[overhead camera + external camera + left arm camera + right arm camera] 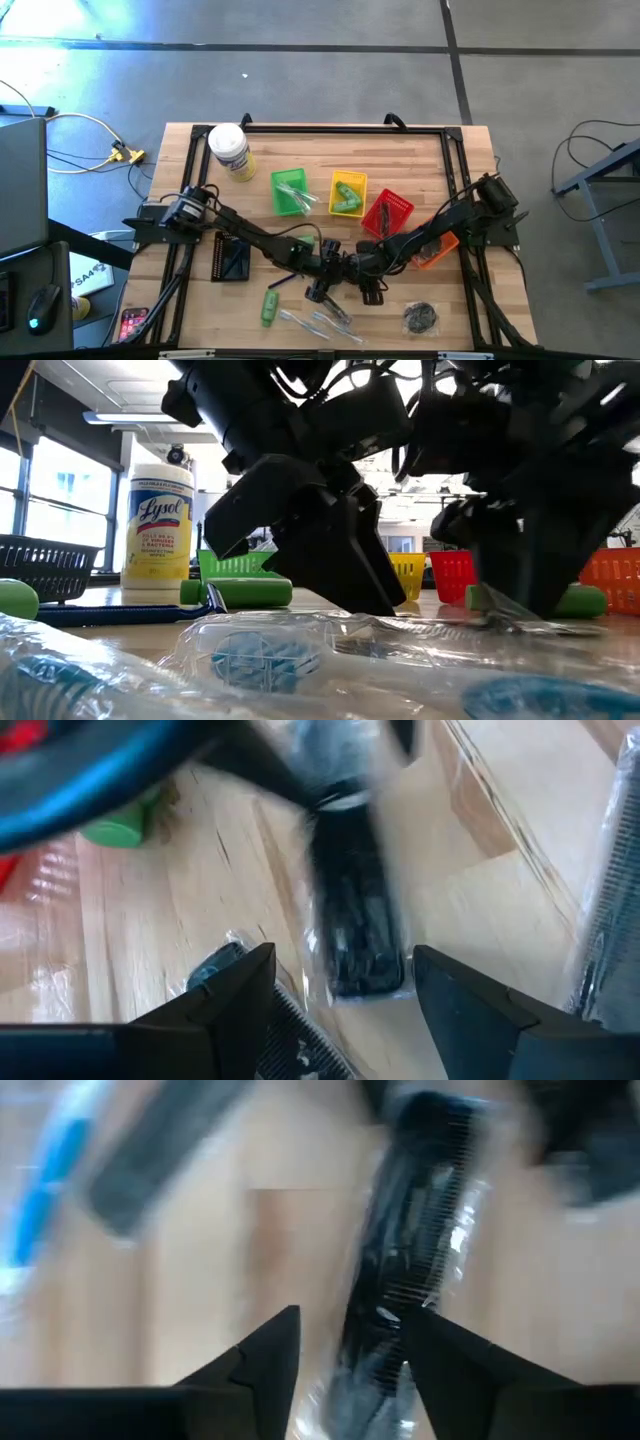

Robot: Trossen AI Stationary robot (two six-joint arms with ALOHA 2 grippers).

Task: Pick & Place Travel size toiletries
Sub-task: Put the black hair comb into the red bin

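Both grippers meet low over the table's near middle. My left gripper (pixel 322 292) (pixel 342 960) is open; a dark comb in a clear packet (pixel 355 945) lies on the wood between and just ahead of its fingers, untouched. My right gripper (pixel 372 292) (pixel 350 1320) is open astride the same black comb in a clear packet (pixel 410 1260), with the fingers slanting steeply down. A green bottle (pixel 270 305), clear packets (pixel 320 322) and a round dark pouch (pixel 420 318) lie flat near the front edge. My right gripper has the packet's near end (pixel 375 1370) between its two fingers, which lie across the comb's length. The view is blurred, and I cannot tell whether either finger touches the wrap. The packet lies flat on the table.
Green (pixel 290 190), yellow (pixel 348 192), red (pixel 388 213) and orange (pixel 437 250) mesh baskets stand behind the grippers. A white jar with a yellow label (pixel 230 150) is at the far left. Black combs (pixel 230 258) lie at the left, and another packet (pixel 225 965) lies by the left finger.
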